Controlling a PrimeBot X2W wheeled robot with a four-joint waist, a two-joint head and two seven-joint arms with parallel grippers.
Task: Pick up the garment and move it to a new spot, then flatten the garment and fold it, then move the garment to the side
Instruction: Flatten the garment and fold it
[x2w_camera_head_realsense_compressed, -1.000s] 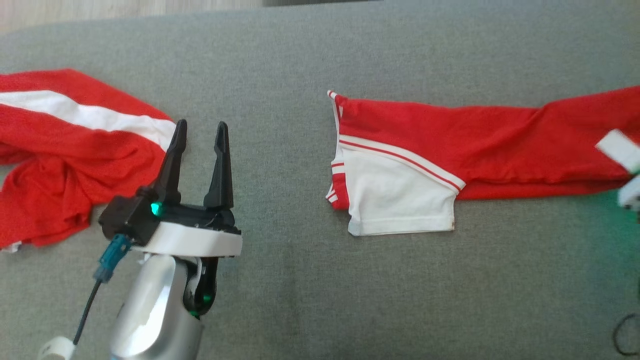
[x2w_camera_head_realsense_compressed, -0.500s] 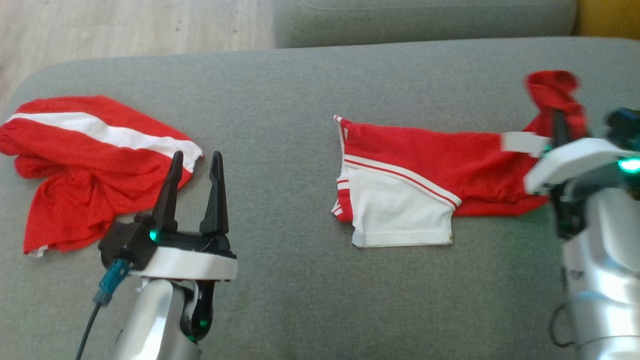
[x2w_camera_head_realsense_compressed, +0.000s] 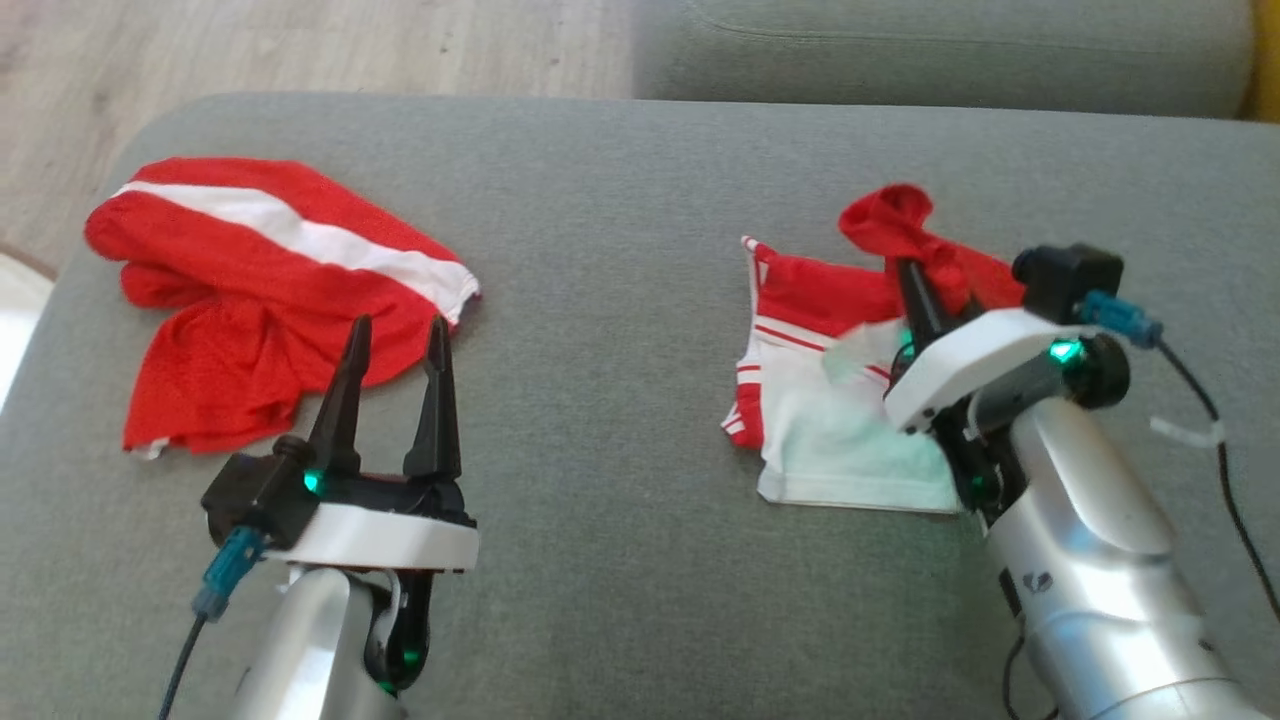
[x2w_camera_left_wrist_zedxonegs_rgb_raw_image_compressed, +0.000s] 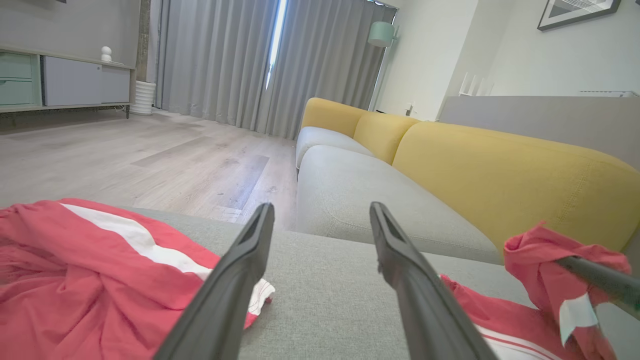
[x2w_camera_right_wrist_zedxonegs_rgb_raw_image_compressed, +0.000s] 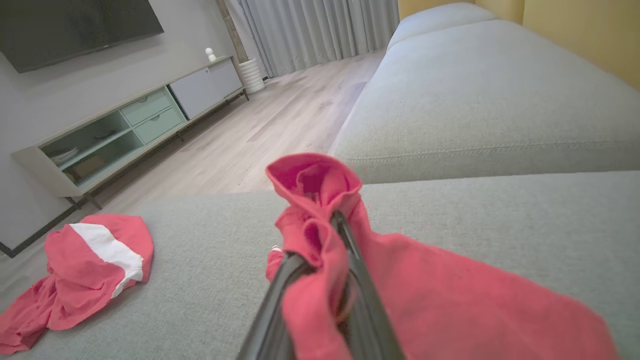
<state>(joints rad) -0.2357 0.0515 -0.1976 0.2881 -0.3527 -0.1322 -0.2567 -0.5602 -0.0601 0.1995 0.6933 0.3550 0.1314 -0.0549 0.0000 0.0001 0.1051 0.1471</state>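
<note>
The right gripper (x2w_camera_head_realsense_compressed: 912, 275) is pinching its two dark fingers nearly together on a bunched red end of the red and white jersey garment (x2w_camera_head_realsense_compressed: 810, 420), and that end is standing up off the surface as a crumpled knot around the fingertips. The rest of the garment is lying on the right half of the grey woven sofa cushion (x2w_camera_head_realsense_compressed: 620, 300), its white panel edged with thin red stripes facing the robot and partly hidden under the right wrist. A small white label (x2w_camera_left_wrist_zedxonegs_rgb_raw_image_compressed: 577, 312) is hanging from the raised fabric. The left gripper (x2w_camera_head_realsense_compressed: 398, 325) is holding nothing, its fingers spread wide apart and pointing up the head view, close to the near edge of a second crumpled red garment with a broad white band (x2w_camera_head_realsense_compressed: 250, 300), which is lying on the cushion's left end, well apart from the first. Pale wooden flooring (x2w_camera_head_realsense_compressed: 300, 40) is showing beyond the cushion.
</note>
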